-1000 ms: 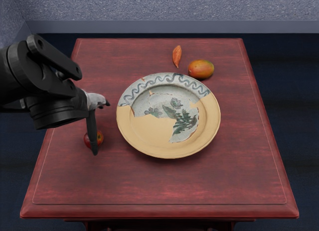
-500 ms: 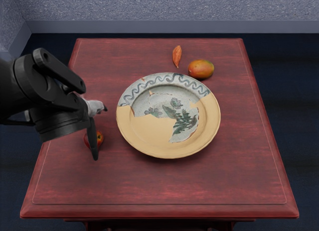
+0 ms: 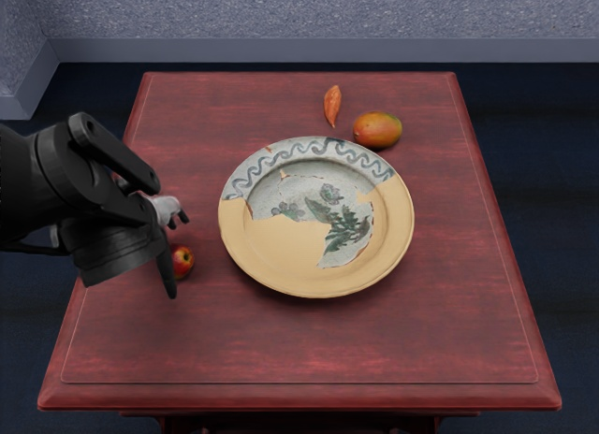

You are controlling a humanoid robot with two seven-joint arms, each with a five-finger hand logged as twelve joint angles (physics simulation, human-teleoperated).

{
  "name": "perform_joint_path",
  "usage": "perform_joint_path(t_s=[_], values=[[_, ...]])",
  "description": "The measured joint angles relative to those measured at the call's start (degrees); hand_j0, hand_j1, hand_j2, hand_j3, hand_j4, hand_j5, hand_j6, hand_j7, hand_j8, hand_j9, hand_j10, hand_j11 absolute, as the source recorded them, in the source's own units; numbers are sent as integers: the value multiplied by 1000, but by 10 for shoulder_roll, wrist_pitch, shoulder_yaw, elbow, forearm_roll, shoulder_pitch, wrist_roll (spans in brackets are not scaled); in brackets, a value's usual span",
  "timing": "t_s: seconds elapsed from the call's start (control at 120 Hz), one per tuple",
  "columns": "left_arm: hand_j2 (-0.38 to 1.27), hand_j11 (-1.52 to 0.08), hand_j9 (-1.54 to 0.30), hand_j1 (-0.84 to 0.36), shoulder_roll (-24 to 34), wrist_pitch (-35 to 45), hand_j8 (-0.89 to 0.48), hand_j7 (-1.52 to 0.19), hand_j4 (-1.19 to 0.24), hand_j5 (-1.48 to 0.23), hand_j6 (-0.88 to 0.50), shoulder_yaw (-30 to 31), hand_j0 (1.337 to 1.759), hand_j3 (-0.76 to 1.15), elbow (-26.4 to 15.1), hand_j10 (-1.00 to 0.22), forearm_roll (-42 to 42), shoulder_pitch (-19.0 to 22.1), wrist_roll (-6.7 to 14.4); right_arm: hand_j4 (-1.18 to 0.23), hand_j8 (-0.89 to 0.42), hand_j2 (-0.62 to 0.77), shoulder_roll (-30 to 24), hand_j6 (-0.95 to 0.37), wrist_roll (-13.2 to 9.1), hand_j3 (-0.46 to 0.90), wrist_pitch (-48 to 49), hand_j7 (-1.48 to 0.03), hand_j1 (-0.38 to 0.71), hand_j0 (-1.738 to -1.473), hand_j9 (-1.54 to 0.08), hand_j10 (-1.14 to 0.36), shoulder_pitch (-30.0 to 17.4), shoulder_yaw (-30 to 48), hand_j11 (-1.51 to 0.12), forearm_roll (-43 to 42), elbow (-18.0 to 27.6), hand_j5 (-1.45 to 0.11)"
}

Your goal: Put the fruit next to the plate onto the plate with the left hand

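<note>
Head view, slanting down on a red wooden table (image 3: 299, 345). At middle left of the frame, left hand (image 3: 167, 219) reaching in, open and gripping nothing. 1 dark finger (image 3: 170, 277) pointing down, its tip just left of the small red fruit (image 3: 182, 261). Fruit resting on the table just beside the left rim of the plate (image 3: 281, 277), not on it, not yet enclosed by the hand. Task judged barely begun: approach only, grasp yet to be made.

Risks from here:
- Rolling. Round fruit, smooth tabletop, only 1 finger seen beside it; a push from that finger alone likely to send it against the plate rim or away toward the lower part of the frame.
- Pinch slipping, if closed on the fruit off-centre.
- Knocking the plate with the bulky forearm during the lift across.
- Wrong pick. 2 more items at upper centre and upper right of the plate, an orange pepper-like piece (image 3: 332, 105) and a mango (image 3: 377, 129), both near the rim.

Hard to make out:
- Palm and most fingers hidden behind the black forearm, so finger spread only partly readable.
- Contact between fingertip and fruit impossible to confirm.
- Left arm cut off by the left edge of the frame.
- No sign of the right arm anywhere.
</note>
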Motion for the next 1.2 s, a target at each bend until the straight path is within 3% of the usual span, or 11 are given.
perform_joint_path(t_s=[0.425,1.2], values=[[59,-382,-382,-4,0,32,-294,-382,-294,-382,-294,-18,1658,0,3,-294,3,29,-4,0,0,0,0,-1,0,0,0,0,-349,-1658,0,0,0,0,0,0,0,0],[72,-470,-470,-84,0,64,-361,-470,-361,-470,-361,-22,1658,0,17,-361,4,60,-4,0,0,0,0,-1,0,0,0,0,-349,-1658,0,0,0,0,0,0,0,0]])
